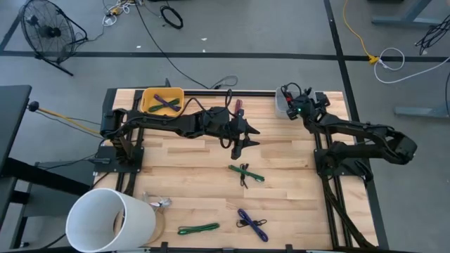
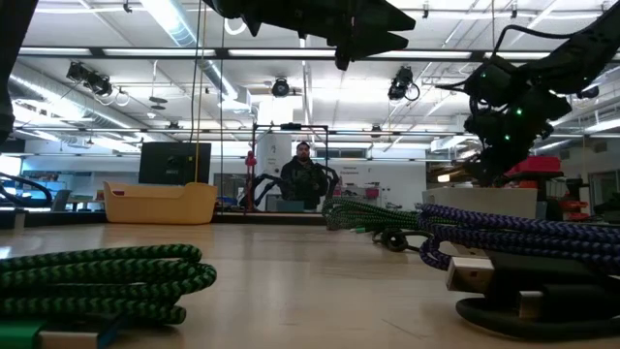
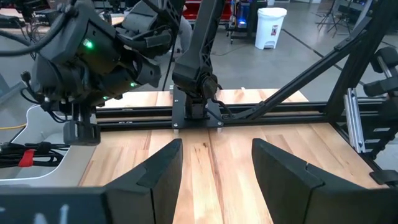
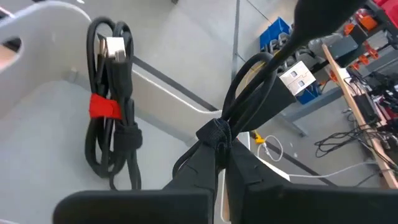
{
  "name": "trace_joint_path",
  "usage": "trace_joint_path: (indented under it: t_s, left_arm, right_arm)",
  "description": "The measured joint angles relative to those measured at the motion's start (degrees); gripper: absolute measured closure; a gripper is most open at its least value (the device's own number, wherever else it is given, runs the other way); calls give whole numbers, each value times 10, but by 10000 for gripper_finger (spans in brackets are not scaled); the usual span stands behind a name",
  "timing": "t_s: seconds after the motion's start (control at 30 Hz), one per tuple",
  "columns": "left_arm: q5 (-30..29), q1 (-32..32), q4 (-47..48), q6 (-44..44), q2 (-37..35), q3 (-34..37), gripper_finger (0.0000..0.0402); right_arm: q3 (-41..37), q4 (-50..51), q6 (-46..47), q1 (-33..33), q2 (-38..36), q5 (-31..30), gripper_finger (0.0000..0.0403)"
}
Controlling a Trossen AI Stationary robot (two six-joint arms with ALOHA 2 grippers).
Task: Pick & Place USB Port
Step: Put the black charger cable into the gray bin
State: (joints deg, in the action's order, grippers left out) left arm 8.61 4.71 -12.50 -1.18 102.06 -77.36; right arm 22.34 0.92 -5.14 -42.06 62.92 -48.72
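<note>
- coiled green cable (image 2: 97, 281) and blue cable (image 2: 523, 237) closest to low camera, not yet picked; third cable (image 1: 246, 173) mid-table, also waiting.
- right gripper (image 4: 214, 146) clamped on black usb cable (image 4: 261, 81), hanging above grey bin (image 1: 283, 105) at far right corner.
- red-tied cable (image 4: 112, 124) already lying in that bin.
- judged partway: release pending, four left on table.
- left gripper (image 1: 242, 140) half open, empty, reaching over table centre.
- yellow bin (image 1: 163, 100) holding more cables.

Four cable bundles loose on bench: green (image 1: 246, 173), blue (image 1: 252, 224), green (image 1: 197, 228), dark red. One yellow bin (image 1: 163, 100), one white bin (image 1: 282, 103).
</note>
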Motion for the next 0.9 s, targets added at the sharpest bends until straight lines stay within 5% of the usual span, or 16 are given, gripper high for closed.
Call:
trace_joint_path:
  t_s: [0.33,0.7,0.9]
  left_arm:
    - [0,0,5,0,0,0,204]
    - [0,-1,4,0,0,0,204]
    - [0,-1,4,0,0,0,204]
  right_arm:
    - [-1,-36,13,0,29,-17,383]
    - [-1,-42,8,0,29,3,257]
    - [-1,-48,9,0,29,2,221]
